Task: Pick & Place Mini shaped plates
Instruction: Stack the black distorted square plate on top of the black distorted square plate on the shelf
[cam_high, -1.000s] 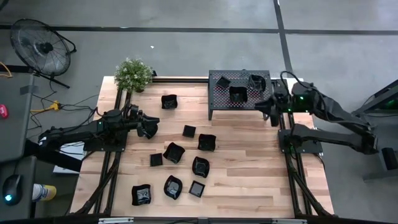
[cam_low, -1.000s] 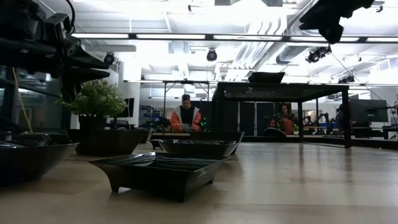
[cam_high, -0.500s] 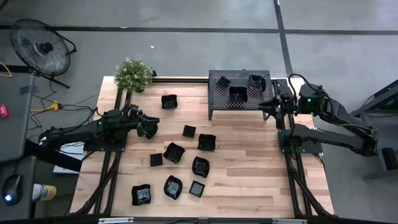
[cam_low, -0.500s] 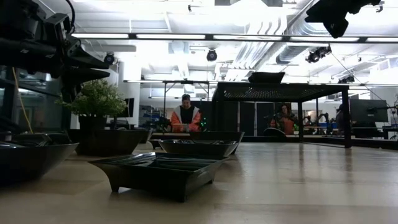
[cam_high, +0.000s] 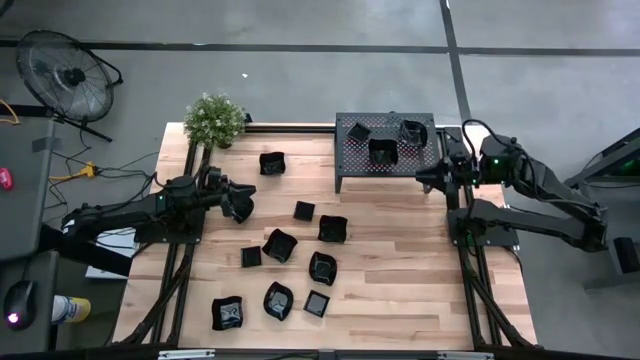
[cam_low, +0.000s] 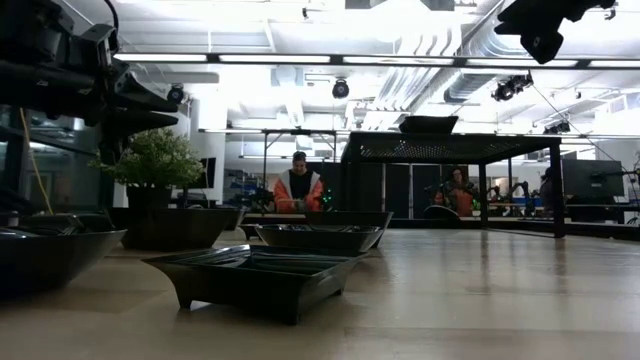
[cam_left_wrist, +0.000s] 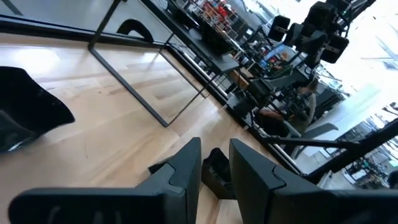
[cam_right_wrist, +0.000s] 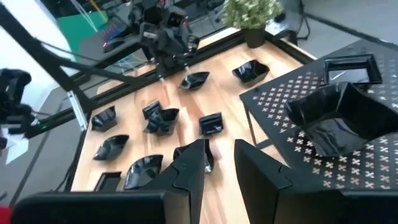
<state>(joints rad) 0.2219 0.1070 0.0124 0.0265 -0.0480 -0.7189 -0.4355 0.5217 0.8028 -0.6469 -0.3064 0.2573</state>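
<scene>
High view first: the wooden bench (cam_high: 400, 260) carries a scatter of mini shaped plates (cam_high: 283, 245), glossy black, mostly in its middle and toward the near edge, with one lone dish (cam_high: 271, 163) farther back near the potted plant (cam_high: 214, 119). Three more dishes sit on top of the black perforated rack (cam_high: 352, 163) at the back: a small one (cam_high: 358, 130), a square one (cam_high: 382, 151) and a wavy one (cam_high: 413, 131).

The left pincer (cam_high: 240, 206) hangs over the bench's left part, just beside the nearest loose dishes. From its wrist camera the two dark fingers (cam_left_wrist: 186, 168) stand a narrow gap apart with nothing between them; a black dish (cam_left_wrist: 28, 115) lies off to one side on the wood.

The right pincer (cam_high: 430, 177) hovers just off the rack's right edge. Its wrist camera shows its fingers (cam_right_wrist: 193, 163) likewise parted by a slim gap and empty, with the wavy dish (cam_right_wrist: 339, 118) on the rack close ahead and the loose plates (cam_right_wrist: 158, 118) spread beyond.

From bench level, a square dish (cam_low: 255, 275) fills the foreground, and a person in an orange vest (cam_low: 298, 188) sits far behind. I can read no labels or writing anywhere.
</scene>
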